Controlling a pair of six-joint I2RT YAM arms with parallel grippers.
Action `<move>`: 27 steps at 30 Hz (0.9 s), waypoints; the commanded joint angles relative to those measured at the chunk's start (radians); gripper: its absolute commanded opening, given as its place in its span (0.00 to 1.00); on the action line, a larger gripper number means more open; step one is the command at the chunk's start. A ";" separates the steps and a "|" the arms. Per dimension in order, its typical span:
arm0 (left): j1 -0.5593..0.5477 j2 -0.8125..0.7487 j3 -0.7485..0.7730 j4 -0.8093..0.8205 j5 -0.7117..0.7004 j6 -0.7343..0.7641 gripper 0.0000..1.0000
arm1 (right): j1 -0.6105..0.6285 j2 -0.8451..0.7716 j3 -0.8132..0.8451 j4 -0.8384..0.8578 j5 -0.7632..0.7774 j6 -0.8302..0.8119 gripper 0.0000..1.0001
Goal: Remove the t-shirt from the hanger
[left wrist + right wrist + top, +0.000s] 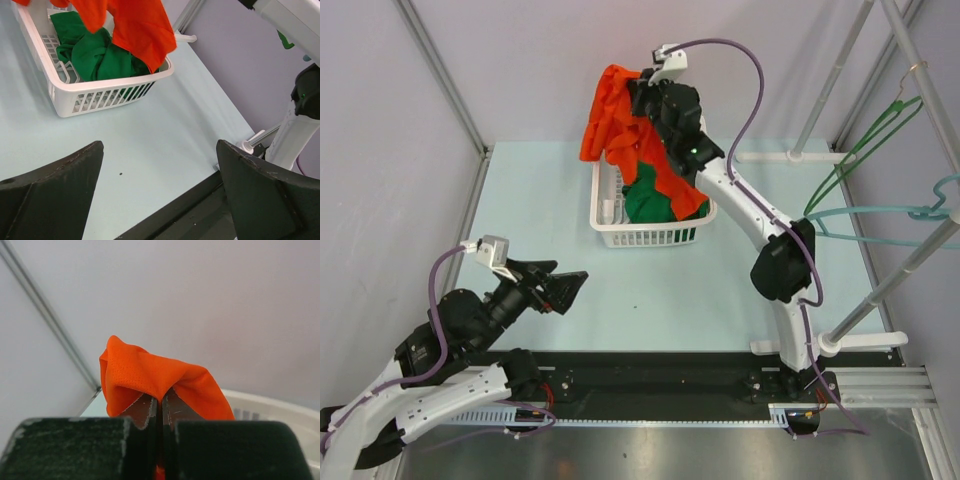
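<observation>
My right gripper [638,92] is shut on an orange t-shirt [610,120] and holds it up over the white basket [650,237]; the cloth drapes over my closed fingertips [162,397] in the right wrist view. The shirt's lower part hangs into the basket, also seen in the left wrist view [135,25]. A green hanger [865,150] and a teal hanger [880,215] hang bare on the rack rail at the right. My left gripper [570,288] is open and empty, high above the table at the near left, pointing toward the basket.
The white basket [107,92] holds green cloth [95,55]. A metal clothes rack [895,270] stands at the right, its foot near the right arm's base. Frame poles rise at the far corners.
</observation>
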 commanded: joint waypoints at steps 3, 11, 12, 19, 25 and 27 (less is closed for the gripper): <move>0.003 0.017 0.016 0.009 0.024 -0.009 1.00 | -0.033 0.082 0.116 -0.238 -0.140 0.252 0.00; 0.004 0.023 0.027 0.009 0.026 -0.006 1.00 | -0.099 0.016 -0.038 -0.261 0.298 0.257 0.00; 0.003 0.022 0.029 0.009 0.026 -0.004 1.00 | -0.099 0.010 -0.039 -0.290 0.364 0.243 0.00; 0.003 0.042 0.020 0.024 0.032 -0.001 1.00 | -0.104 -0.059 -0.173 -0.232 0.529 0.058 0.00; 0.003 0.048 0.001 0.046 0.039 -0.007 1.00 | -0.038 -0.047 -0.262 -0.171 0.359 -0.014 0.00; 0.003 0.053 0.004 0.043 0.047 -0.006 1.00 | 0.008 0.001 -0.212 -0.197 0.279 -0.024 0.00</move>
